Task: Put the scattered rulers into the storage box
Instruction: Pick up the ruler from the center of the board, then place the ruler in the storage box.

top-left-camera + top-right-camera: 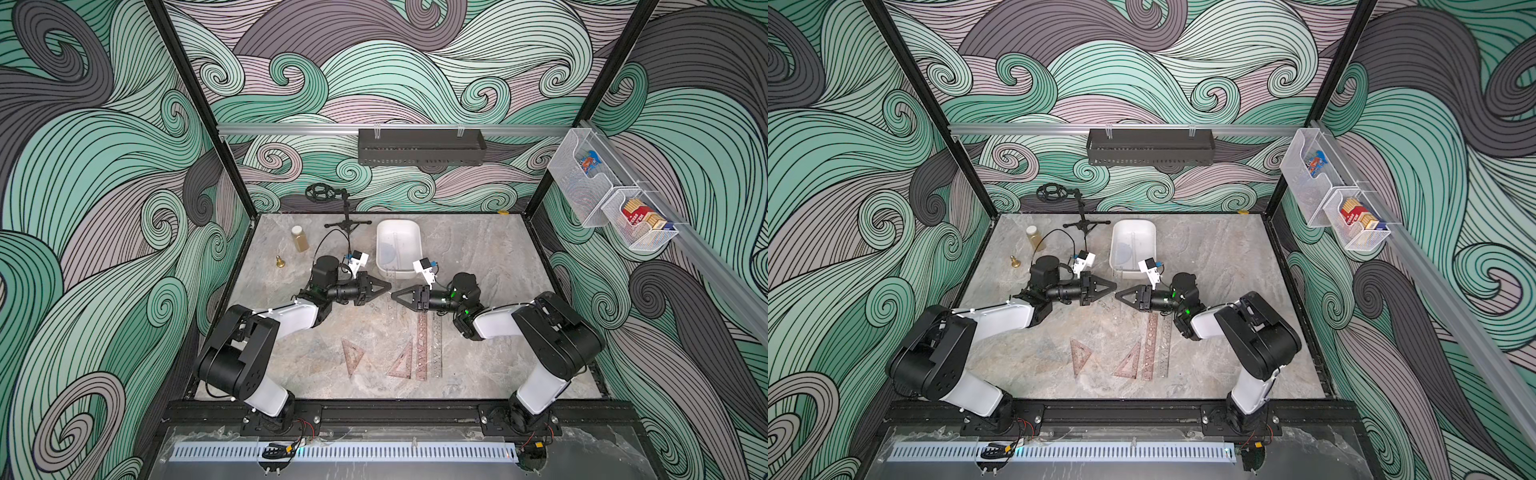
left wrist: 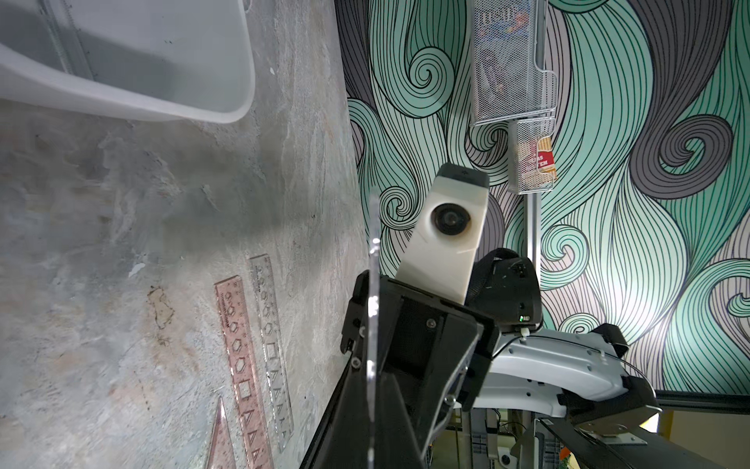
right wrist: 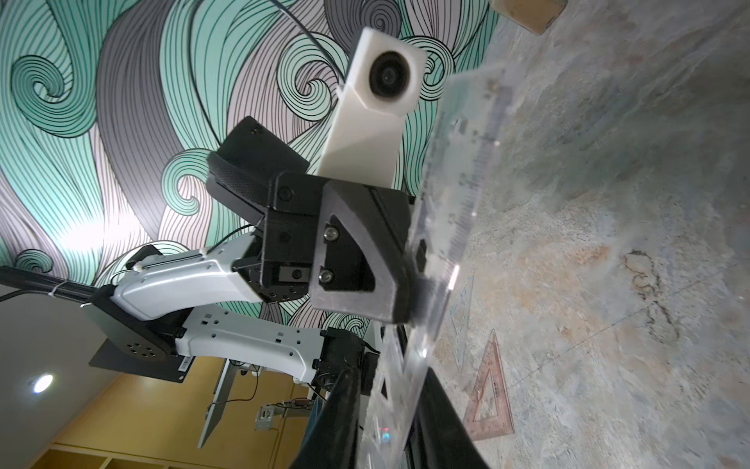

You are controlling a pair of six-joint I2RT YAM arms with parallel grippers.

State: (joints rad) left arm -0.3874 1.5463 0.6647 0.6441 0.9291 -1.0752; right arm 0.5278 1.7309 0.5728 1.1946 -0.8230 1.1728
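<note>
Here, two triangles [image 1: 352, 353] (pink), one held ruler [image 3: 458, 195]

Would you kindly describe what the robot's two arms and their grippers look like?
Both the left arm and right arm alternate glossy black joint housings with white link shells. The left gripper and right gripper are black, triangular and open-framed. Each wrist carries a white camera block. A thin black cable loops nearby, and green lights glow on the right arm.

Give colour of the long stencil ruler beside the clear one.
Long plastic stencil ruler: see-through pinkish-brown, best in the left wrist view.
</note>
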